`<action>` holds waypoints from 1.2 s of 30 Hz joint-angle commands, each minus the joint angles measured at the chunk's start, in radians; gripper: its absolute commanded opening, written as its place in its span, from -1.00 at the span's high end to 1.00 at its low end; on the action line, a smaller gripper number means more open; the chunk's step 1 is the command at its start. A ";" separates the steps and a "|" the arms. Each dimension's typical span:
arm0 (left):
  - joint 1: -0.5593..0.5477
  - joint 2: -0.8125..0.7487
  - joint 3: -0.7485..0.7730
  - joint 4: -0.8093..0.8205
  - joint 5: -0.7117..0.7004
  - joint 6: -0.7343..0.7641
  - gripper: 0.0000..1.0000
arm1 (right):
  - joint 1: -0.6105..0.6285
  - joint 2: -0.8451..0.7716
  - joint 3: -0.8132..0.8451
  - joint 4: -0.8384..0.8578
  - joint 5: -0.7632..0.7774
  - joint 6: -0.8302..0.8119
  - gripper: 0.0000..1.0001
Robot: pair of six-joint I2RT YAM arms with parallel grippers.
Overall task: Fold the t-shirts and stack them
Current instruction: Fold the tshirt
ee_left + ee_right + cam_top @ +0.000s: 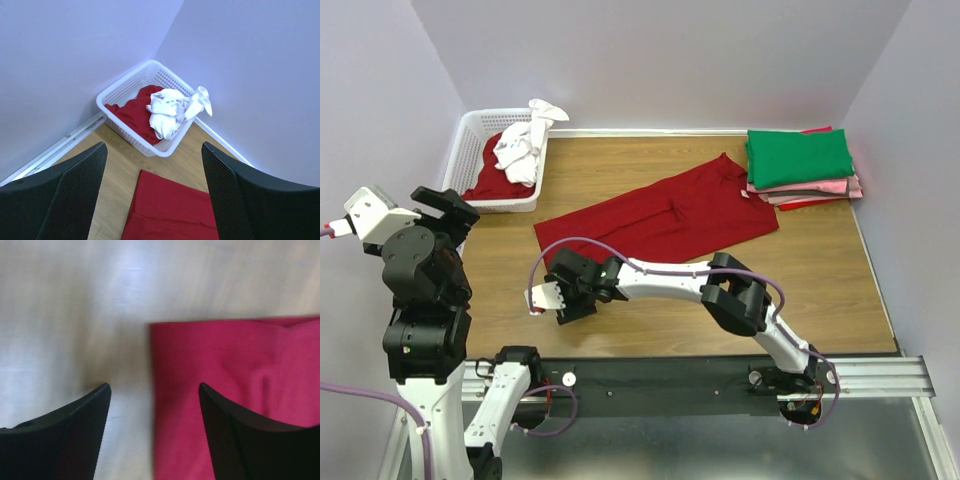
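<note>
Dark red t-shirt [660, 215] is lying part-folded near the folded stack [798, 158], more are waiting in the basket [458, 152]; my left gripper [154, 150] and right gripper [155, 387] are gaping, empty.

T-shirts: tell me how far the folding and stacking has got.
Done: a folded stack, green on top, pink and red beneath, at the far right. In hand: the dark red t-shirt lies half-folded mid-table, the right jaws open near its left end, gripping nothing. Left: a white shirt and a red one in the basket.
</note>
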 commanded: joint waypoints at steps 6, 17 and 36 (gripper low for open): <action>-0.006 -0.006 -0.023 -0.047 -0.068 -0.013 -0.68 | -0.007 0.100 0.061 0.062 0.193 0.047 -0.24; -0.022 -0.017 -0.053 -0.012 -0.051 0.023 -0.68 | 0.011 -0.026 -0.120 0.062 0.008 0.055 0.89; -0.040 0.030 -0.325 0.290 0.532 0.224 -0.68 | 0.185 -0.397 -0.363 -0.231 -0.091 0.023 0.13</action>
